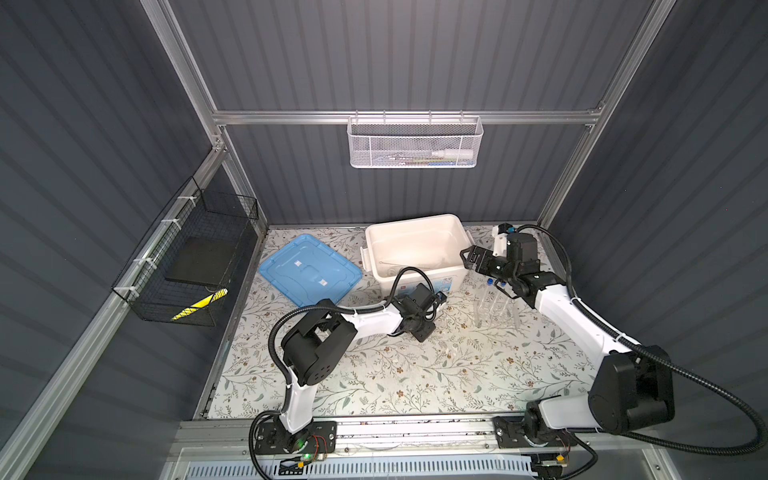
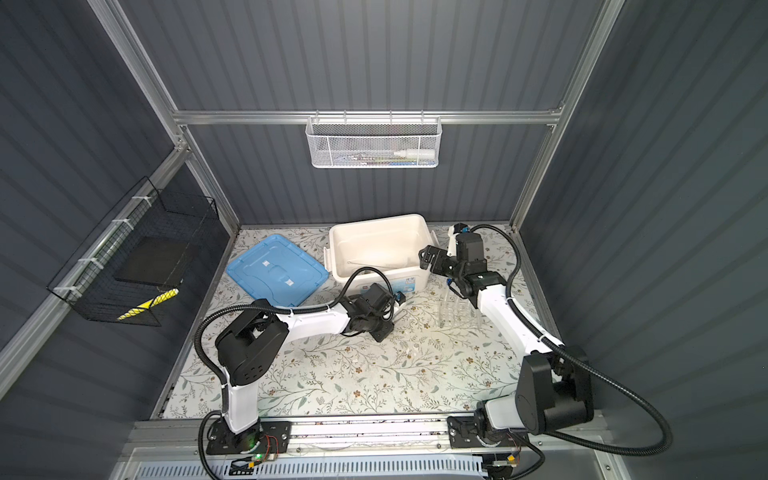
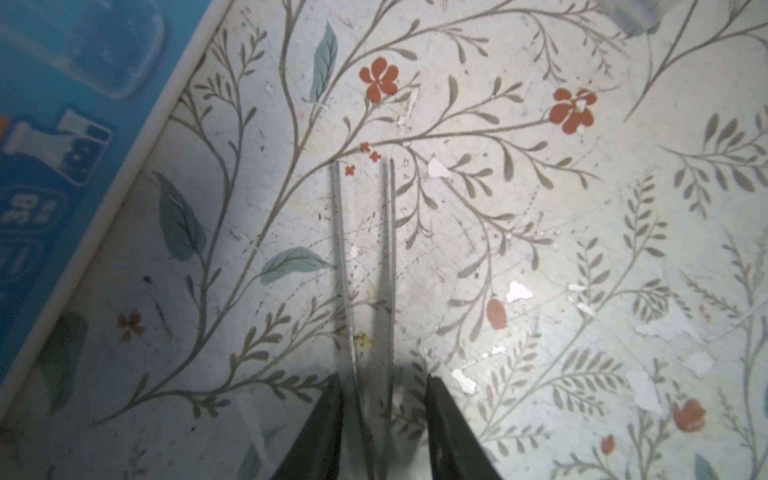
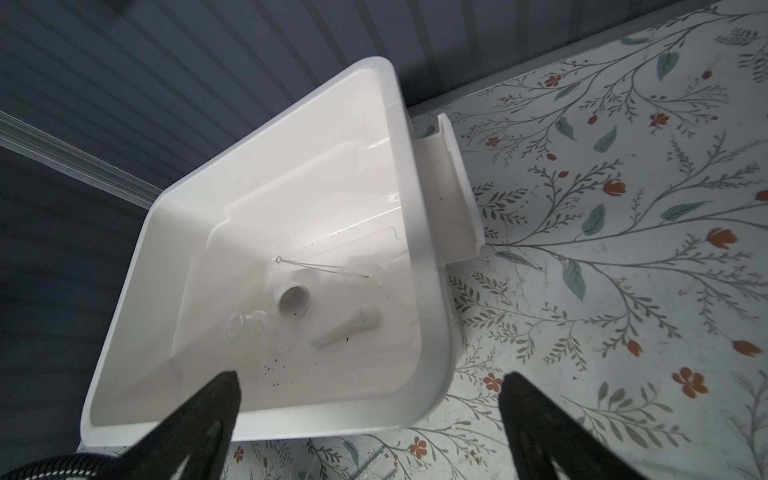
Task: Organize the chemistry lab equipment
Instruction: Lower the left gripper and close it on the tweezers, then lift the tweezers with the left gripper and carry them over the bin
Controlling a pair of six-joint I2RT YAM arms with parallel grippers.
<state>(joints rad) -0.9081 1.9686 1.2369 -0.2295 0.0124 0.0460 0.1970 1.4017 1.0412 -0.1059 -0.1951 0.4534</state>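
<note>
The thin metal tweezers (image 3: 384, 299) lie on the flowered table beside the cream box (image 3: 62, 166). My left gripper (image 3: 382, 378) straddles their joined end. One finger touches an arm; a gap shows at the other. My right gripper (image 4: 370, 376) (image 1: 468, 258) hangs wide open and empty over the box's (image 4: 399, 145) near right corner. Inside the box lie the white mortar (image 4: 293, 301), the pestle (image 4: 345, 326), a clear glass dish (image 4: 239, 326) and a thin wire brush (image 4: 324, 268). The clear tube rack (image 1: 494, 309) (image 2: 457, 311) stands right of centre, with blue-capped test tubes (image 1: 496, 284) upright in it.
The blue lid (image 1: 309, 272) (image 2: 276, 268) lies flat left of the box (image 1: 415, 220). A white mesh basket (image 1: 415, 143) hangs on the back wall and a black wire basket (image 1: 187, 257) on the left wall. My right forearm passes just beside the rack.
</note>
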